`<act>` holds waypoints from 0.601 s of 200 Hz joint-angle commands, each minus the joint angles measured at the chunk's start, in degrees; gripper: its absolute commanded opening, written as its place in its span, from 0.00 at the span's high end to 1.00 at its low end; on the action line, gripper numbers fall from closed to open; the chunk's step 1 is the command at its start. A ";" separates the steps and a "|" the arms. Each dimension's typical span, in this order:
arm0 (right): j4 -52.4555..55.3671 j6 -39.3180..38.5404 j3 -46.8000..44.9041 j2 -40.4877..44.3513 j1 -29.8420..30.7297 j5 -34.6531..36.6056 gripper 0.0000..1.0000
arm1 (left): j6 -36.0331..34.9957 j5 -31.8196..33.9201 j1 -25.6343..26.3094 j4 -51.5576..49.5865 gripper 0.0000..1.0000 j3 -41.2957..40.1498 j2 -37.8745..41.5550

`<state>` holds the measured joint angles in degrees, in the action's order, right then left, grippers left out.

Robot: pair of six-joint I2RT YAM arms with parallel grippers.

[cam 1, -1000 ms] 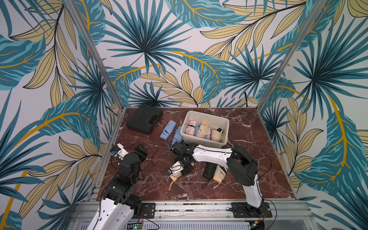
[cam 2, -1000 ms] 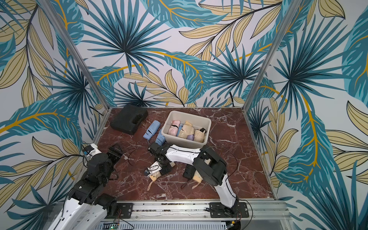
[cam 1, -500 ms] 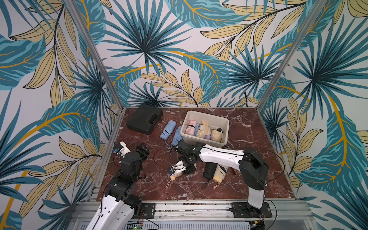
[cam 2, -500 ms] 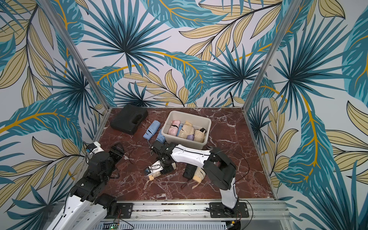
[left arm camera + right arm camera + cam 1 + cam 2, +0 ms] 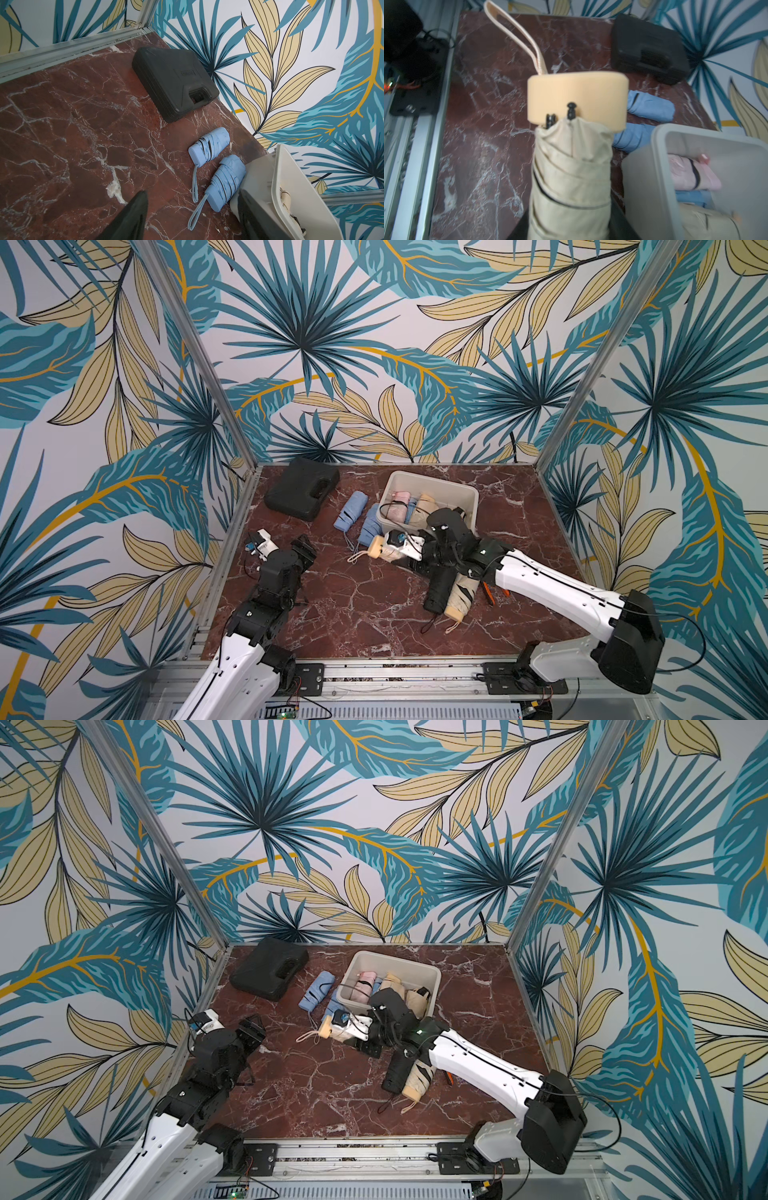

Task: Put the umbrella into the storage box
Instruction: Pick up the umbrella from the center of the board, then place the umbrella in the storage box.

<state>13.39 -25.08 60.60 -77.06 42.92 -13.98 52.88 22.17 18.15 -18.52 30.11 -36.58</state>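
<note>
While right jaws grip beige umbrella [image 5: 571,166], black case [image 5: 174,83], embossed lettering illegible

Left arm [image 5: 266,614]: elbow bent, tucked at its own side. Left tool [image 5: 304,549] aimed inward, jaws apart, nothing between.
Right arm [image 5: 540,585]: reaching across toward centre, forearm raised. Right tool [image 5: 402,551] points to the robot's left, jaws clamped on umbrella [image 5: 571,166].
</note>
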 commanded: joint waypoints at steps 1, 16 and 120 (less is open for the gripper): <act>-12.97 20.13 -1.17 2.48 -2.77 6.62 1.00 | -3.67 -1.71 -0.39 4.73 0.28 1.63 -2.47; -12.76 27.51 0.29 2.46 -3.81 11.43 1.00 | -5.21 -2.63 -0.40 5.40 0.28 2.63 -4.62; 16.27 55.60 25.07 -13.10 -10.67 33.67 1.00 | -13.58 -9.92 -0.49 9.37 0.27 10.08 -19.70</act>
<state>23.73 23.11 82.50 -86.08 34.28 16.16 42.81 14.90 18.13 -11.29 37.10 -53.78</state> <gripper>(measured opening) 0.408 0.732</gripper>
